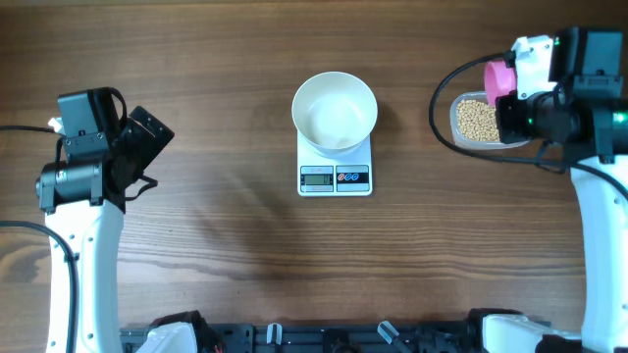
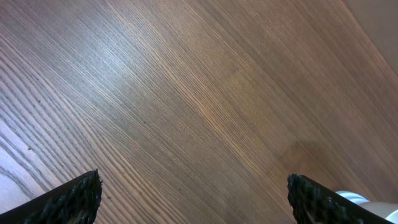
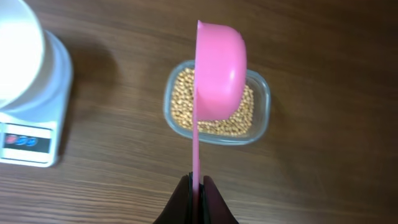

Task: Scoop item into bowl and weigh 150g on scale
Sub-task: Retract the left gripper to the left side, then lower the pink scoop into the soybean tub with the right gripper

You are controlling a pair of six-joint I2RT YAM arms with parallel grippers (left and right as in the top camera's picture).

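Gripping pink scoop (image 3: 219,71) handle, right fingers (image 3: 180,205) closed, right wrist view shows scoop above beans (image 3: 180,102) in clear tub (image 3: 265,102), overhead shows bowl (image 1: 335,110) on scale (image 1: 335,177) at surface (image 1: 196,98) centre, left fingers (image 2: 71,196) spread open.

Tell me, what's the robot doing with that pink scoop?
The right tool pinches the handle of the pink scoop and holds it over the clear tub of beans. The white bowl sits on the scale and looks empty, so no beans have gone in yet. The left tool is open over the wooden table, holding nothing.
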